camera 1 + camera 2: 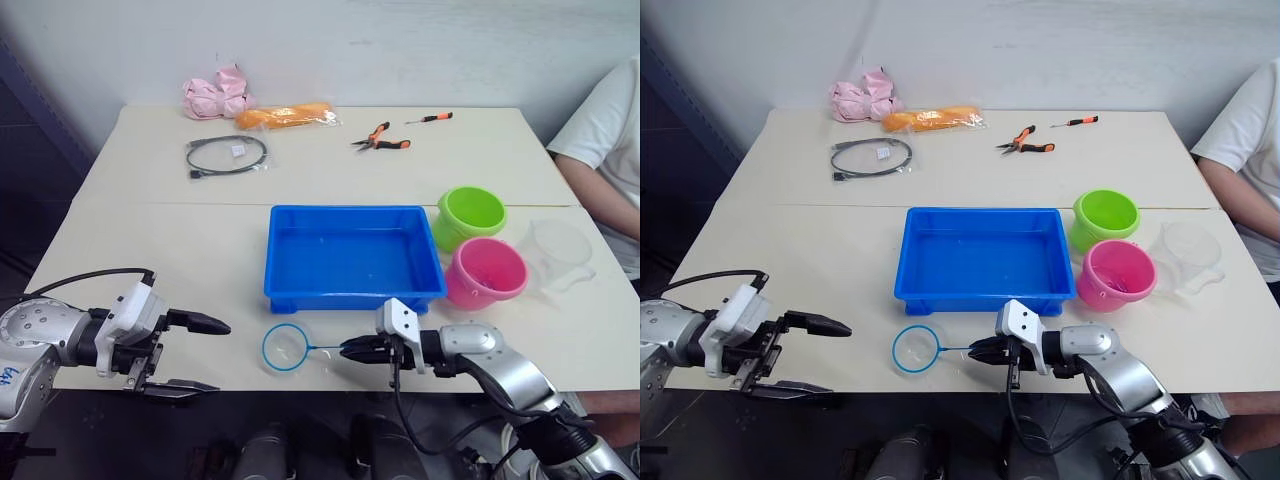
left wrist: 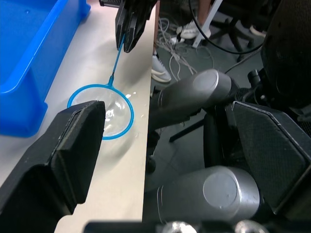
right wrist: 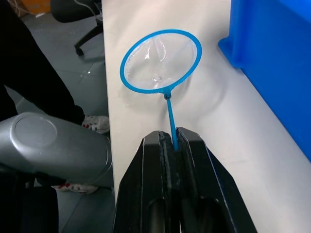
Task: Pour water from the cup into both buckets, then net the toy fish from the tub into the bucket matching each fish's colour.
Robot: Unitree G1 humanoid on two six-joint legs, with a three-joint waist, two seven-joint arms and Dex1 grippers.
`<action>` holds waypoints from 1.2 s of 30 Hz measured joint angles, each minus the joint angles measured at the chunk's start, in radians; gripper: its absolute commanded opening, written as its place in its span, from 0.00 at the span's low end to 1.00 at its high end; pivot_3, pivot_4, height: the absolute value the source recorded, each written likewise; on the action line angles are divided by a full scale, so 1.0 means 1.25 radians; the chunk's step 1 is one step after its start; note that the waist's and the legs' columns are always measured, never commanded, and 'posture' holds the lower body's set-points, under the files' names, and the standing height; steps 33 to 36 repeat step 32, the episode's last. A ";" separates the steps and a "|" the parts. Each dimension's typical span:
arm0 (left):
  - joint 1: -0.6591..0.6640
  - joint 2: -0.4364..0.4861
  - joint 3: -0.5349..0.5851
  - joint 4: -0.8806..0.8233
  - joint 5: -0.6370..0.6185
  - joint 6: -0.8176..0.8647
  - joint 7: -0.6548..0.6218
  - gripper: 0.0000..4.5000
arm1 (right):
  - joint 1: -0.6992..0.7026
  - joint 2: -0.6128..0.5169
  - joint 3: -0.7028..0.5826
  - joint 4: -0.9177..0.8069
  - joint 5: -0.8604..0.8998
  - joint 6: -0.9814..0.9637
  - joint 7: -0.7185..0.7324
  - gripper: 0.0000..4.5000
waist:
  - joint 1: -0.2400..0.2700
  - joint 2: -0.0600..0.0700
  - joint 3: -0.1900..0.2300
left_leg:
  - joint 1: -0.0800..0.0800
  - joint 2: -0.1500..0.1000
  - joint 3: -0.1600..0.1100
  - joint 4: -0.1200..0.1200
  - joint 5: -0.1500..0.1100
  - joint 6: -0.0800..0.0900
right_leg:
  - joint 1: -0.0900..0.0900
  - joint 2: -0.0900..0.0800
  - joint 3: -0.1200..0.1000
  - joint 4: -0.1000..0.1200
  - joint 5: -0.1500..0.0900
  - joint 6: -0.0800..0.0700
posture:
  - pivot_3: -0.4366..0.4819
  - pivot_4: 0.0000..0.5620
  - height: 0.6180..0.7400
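The net [image 1: 284, 347] is held above the table [image 1: 160, 230] near its front edge, its blue hoop just in front of the tub [image 1: 352, 256] and its thin handle running toward the robot's right. The right gripper [image 1: 352, 350] is closed on the end of that handle, the two black fingers [image 3: 155, 165] pressed together with the stick between them (the right wrist view shows this plainly). The hoop's mesh hangs above the tabletop, apart from the tub's rim.

The tub sits in the middle of the table. To its right stand the two buckets touching each other, the green bucket [image 1: 468, 216] farther back and the pink bucket [image 1: 486, 271] nearer the front, with something pink inside it that I cannot make out. The clear cup [image 1: 557, 252] stands just right of the buckets.

The left gripper [image 1: 192, 355] hovers at the front edge, to the left of the net, with its fingers spread wide and nothing between them.

At the back of the table lie a black cable loop [image 1: 227, 155], a pink bundle [image 1: 215, 97], an orange packet [image 1: 287, 116], pliers [image 1: 379, 138] and a small screwdriver [image 1: 430, 118]. A person's arm [image 1: 605, 180] in a white sleeve shows at the right.
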 measured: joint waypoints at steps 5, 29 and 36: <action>-0.004 -0.022 0.024 -0.003 0.002 -0.012 0.053 1.00 | 0.002 -0.003 -0.001 0.024 -0.021 -0.014 0.030 0.82 | -0.001 0.000 0.000 | 0.000 0.000 0.000 0.000 0.000 0.000 | 0.000 0.000 0.000 0.000 0.000 0.000 | 0.48 0.27 1.00; 0.074 -0.120 0.133 0.348 0.287 -0.396 0.308 1.00 | 0.515 -0.213 -0.824 -0.142 0.155 -0.232 0.197 0.99 | 0.016 -0.002 -0.001 | 0.003 0.001 0.000 -0.001 -0.004 0.001 | 0.002 -0.001 0.001 -0.003 0.000 0.000 | 0.48 0.27 1.00; 0.105 -0.120 0.151 0.342 0.285 -0.411 0.319 1.00 | 0.506 -0.207 -0.819 -0.129 0.146 -0.249 0.193 0.99 | 0.011 -0.001 -0.001 | 0.003 0.001 0.001 -0.001 -0.006 -0.002 | 0.002 -0.001 0.002 -0.002 0.000 0.000 | 0.48 0.27 1.00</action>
